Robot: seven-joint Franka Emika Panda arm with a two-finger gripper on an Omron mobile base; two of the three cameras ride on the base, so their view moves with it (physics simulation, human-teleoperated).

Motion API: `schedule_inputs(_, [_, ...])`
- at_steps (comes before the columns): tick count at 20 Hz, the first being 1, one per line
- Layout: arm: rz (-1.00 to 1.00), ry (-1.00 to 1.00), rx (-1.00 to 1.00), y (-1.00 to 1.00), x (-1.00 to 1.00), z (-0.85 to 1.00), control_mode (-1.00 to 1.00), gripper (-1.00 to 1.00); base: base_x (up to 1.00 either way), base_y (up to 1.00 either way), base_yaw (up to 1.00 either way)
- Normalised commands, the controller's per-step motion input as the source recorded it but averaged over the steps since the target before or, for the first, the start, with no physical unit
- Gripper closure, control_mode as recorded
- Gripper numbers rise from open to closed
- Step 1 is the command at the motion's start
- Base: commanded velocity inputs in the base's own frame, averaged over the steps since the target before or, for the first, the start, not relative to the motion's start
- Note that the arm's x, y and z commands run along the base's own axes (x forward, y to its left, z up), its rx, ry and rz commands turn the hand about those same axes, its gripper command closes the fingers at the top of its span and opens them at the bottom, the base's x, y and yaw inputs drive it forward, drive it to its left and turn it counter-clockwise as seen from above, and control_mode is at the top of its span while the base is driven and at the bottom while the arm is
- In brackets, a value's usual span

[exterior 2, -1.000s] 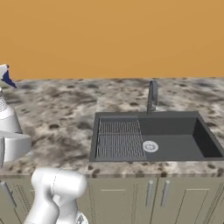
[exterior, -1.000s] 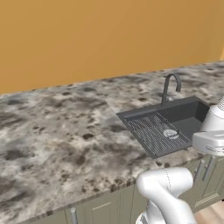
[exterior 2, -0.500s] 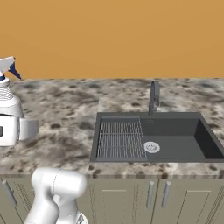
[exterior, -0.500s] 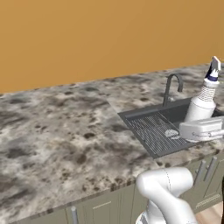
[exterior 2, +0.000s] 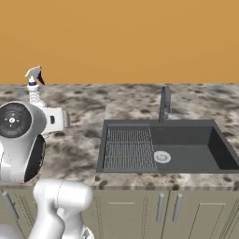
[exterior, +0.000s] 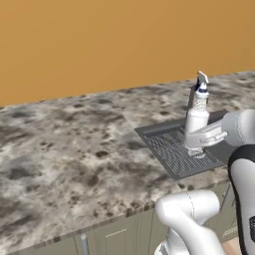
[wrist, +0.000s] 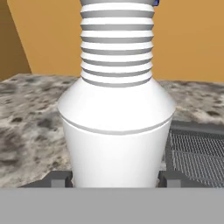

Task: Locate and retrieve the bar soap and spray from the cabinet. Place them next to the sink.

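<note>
The spray [exterior: 197, 117] stands upright in the gripper [exterior: 195, 141], whose two fingers [wrist: 57, 179] clench the bottle's white base from either side, held over the speckled counter [exterior: 74, 149] just left of the sink [exterior 2: 186, 144] and its ribbed drainboard [exterior 2: 129, 148]. Wide bare counter runs to the left and back to the orange wall [exterior 2: 140, 42]; the sink's rim is the nearest edge on the right. The forearm reaches in level from the near side.
</note>
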Motion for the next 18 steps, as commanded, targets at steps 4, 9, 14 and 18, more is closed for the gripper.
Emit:
schedule_inputs(4, [0.24, -0.13, -0.12, -0.08, 0.66, -0.68, -1.0, 1.0, 0.0, 0.0, 0.0])
schedule_inputs(9, [0.18, -0.15, -0.02, -0.29, 0.73, -0.53, -1.0, 1.0, 0.0, 0.0, 0.0])
schedule_inputs(14, [0.34, 0.16, 0.04, 0.12, 0.5, -0.29, -1.0, 1.0, 0.0, 0.0, 0.0])
schedule_inputs(18, [0.32, 0.13, 0.01, 0.03, 0.49, -0.31, -1.0, 1.0, 0.0, 0.0, 0.0])
